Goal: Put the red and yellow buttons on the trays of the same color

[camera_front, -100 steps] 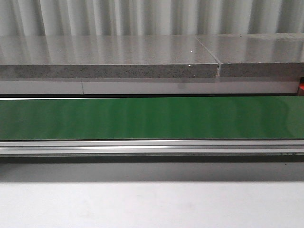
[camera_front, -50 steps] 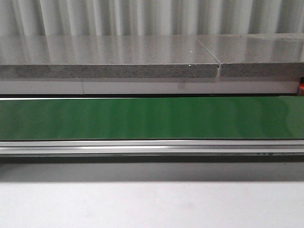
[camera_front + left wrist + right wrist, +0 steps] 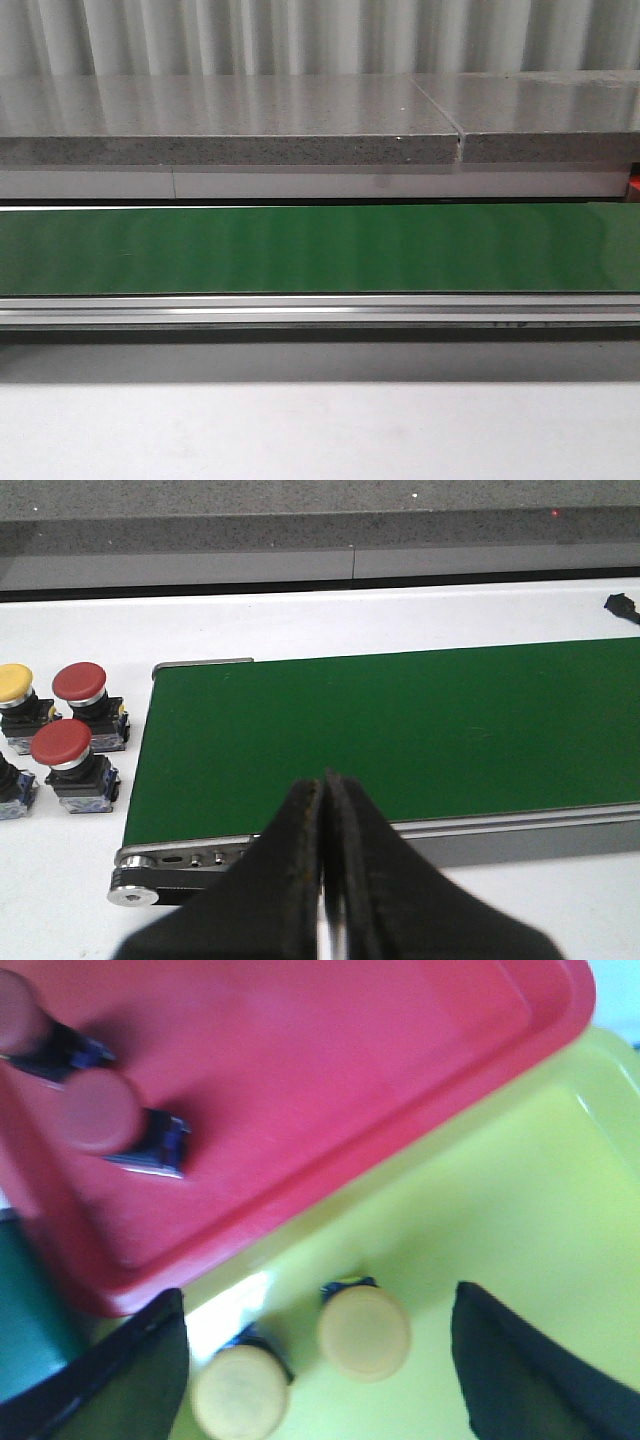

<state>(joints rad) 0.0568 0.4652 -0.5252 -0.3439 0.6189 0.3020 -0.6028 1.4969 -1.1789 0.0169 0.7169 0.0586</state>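
In the left wrist view my left gripper (image 3: pixel 322 780) is shut and empty over the near edge of the green conveyor belt (image 3: pixel 400 730). Beside the belt's end stand two red buttons (image 3: pixel 79 683) (image 3: pixel 61 743) and a yellow button (image 3: pixel 14 683) on the white table. In the right wrist view my right gripper (image 3: pixel 315 1355) is open above the yellow tray (image 3: pixel 520 1210), with two yellow buttons (image 3: pixel 364 1332) (image 3: pixel 240 1392) standing between its fingers, untouched. The red tray (image 3: pixel 330 1070) overlaps the yellow one and holds two red buttons (image 3: pixel 98 1110) (image 3: pixel 15 1010). Neither gripper shows in the front view.
The front view shows the green belt (image 3: pixel 320 248), its metal rail (image 3: pixel 320 308), a grey stone ledge (image 3: pixel 230 125) behind and white table in front. A dark part (image 3: pixel 6 780) sits at the frame edge next to the buttons. A small black object (image 3: pixel 622 605) lies beyond the belt.
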